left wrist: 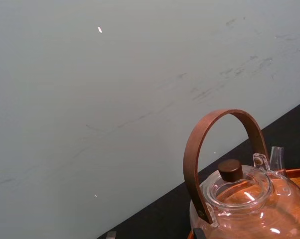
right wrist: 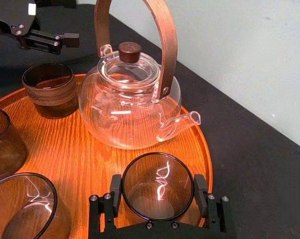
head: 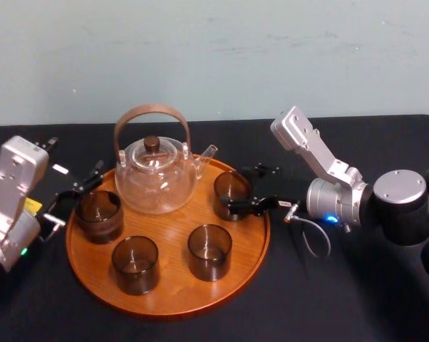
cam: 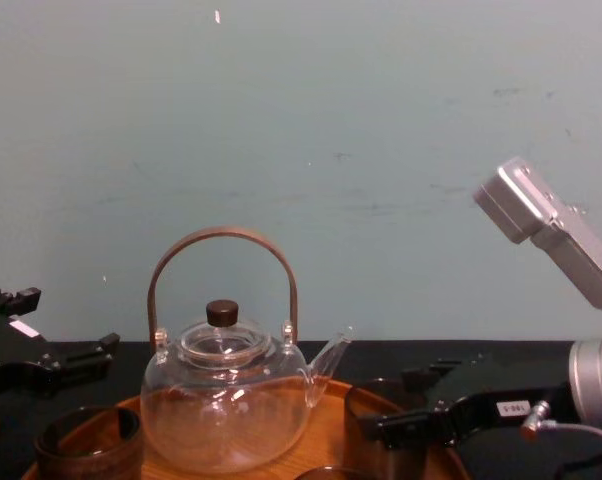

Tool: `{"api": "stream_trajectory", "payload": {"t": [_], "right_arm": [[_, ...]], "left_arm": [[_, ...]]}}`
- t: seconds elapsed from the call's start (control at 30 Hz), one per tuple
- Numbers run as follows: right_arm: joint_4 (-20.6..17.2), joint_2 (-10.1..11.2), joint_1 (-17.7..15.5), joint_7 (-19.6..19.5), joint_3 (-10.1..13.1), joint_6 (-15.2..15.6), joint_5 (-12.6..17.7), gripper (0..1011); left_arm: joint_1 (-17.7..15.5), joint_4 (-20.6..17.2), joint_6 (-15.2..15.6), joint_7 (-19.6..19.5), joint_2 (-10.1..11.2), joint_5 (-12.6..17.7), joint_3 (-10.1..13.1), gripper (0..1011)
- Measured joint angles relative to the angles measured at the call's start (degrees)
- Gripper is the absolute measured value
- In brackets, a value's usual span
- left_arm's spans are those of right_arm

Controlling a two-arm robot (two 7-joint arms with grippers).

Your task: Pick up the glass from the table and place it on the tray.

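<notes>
Glass down, release pending.
Your right end effector point(right wrist: 157, 192) clamps the smoky round glass point(right wrist: 157, 183) on the round orange-brown wooden tray point(right wrist: 65, 144), by the clear glass teapot point(right wrist: 125, 109) spout — withdraw before opening and it may tip; the left end effector point(head: 75, 201) idles, spread.

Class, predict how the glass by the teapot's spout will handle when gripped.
The glass, bracketed by the right gripper, looks smooth, so probably slippery. Thin walls suggest fragility. Squat and wide, it should resist tipping. Left gripper sits by the tray.
</notes>
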Motion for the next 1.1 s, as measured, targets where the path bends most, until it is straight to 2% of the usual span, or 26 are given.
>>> {"api": "stream_trajectory", "payload": {"t": [0.2, 0.37, 1.0, 1.1], "right_arm": [[0.0, 0.0, 0.0, 0.0, 0.0, 0.0, 0.0, 890], [0.0, 0.0, 0.0, 0.0, 0.0, 0.0, 0.1, 1002], [0.0, 0.0, 0.0, 0.0, 0.0, 0.1, 0.2, 1002], [-1.5, 1.0, -0.9, 0.4, 0.7, 0.0, 0.8, 1002]], "left_arm": [[0.0, 0.0, 0.0, 0.0, 0.0, 0.0, 0.0, 1001], [0.0, 0.0, 0.0, 0.0, 0.0, 0.0, 0.0, 1001], [0.0, 0.0, 0.0, 0.0, 0.0, 0.0, 0.0, 1001], [0.0, 0.0, 0.0, 0.0, 0.0, 0.0, 0.0, 1001]]}}
